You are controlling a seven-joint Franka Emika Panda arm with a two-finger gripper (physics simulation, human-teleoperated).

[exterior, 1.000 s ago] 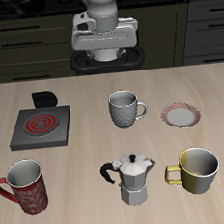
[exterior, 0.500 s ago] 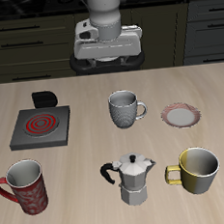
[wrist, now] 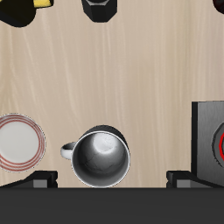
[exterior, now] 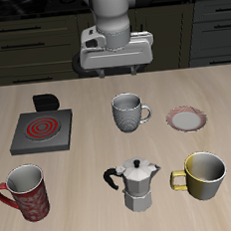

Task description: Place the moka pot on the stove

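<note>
The silver moka pot (exterior: 140, 183) with its black handle stands upright near the table's front edge, between the red mug and the yellow mug. Only a dark edge of it shows in the wrist view (wrist: 101, 7). The dark grey stove (exterior: 41, 130) with its red coil lies farther back; its edge shows in the wrist view (wrist: 210, 144). My gripper (exterior: 118, 71) hangs high over the table's back edge, behind the grey mug and far from the pot. It is open and empty, with the fingertips (wrist: 44, 179) spread wide.
A grey patterned mug (exterior: 129, 113) stands mid-table below the gripper, also seen in the wrist view (wrist: 101, 157). A pink-rimmed plate (exterior: 187, 119) lies beside it. A red mug (exterior: 25, 190) and a yellow mug (exterior: 204, 174) flank the pot at the front.
My gripper has shifted mainly forward and slightly to the right. Nothing on the table has moved.
</note>
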